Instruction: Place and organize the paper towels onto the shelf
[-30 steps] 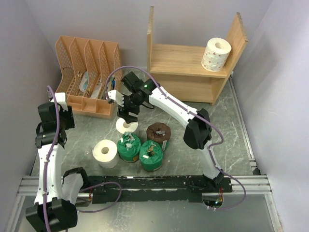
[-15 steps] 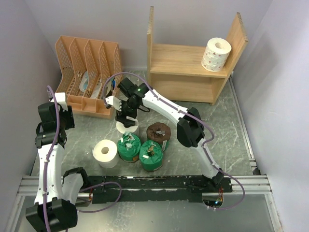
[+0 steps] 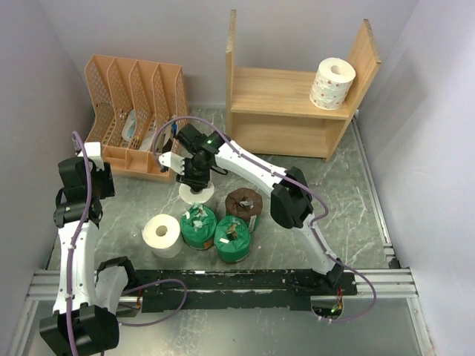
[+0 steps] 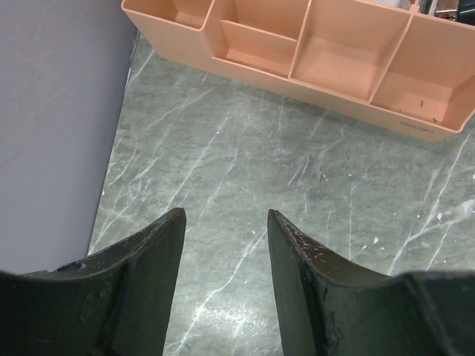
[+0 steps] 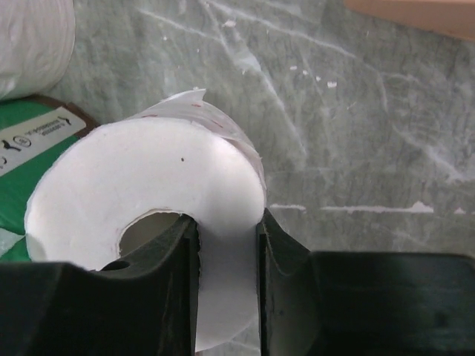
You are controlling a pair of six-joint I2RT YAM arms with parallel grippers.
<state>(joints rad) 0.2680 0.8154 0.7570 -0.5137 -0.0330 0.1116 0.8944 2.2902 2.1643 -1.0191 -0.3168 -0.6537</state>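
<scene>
Green marbled bench (image 3: 349, 200), wooden shelf (image 3: 282, 93) far right: right pincer (image 5: 226, 245) pinches only the wall of a white roll (image 5: 148, 185) beside the green rolls (image 3: 198, 226), so it may tear or slip when lifted; left pincer (image 4: 223, 245) partly open, empty.

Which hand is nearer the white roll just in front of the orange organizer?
Right. The right hand pinches that white roll's wall, one finger in its core. The left hand hangs apart over bare table, far left.

Five rolls (image 3: 226, 222) on table; one on shelf (image 3: 282, 93).
</scene>
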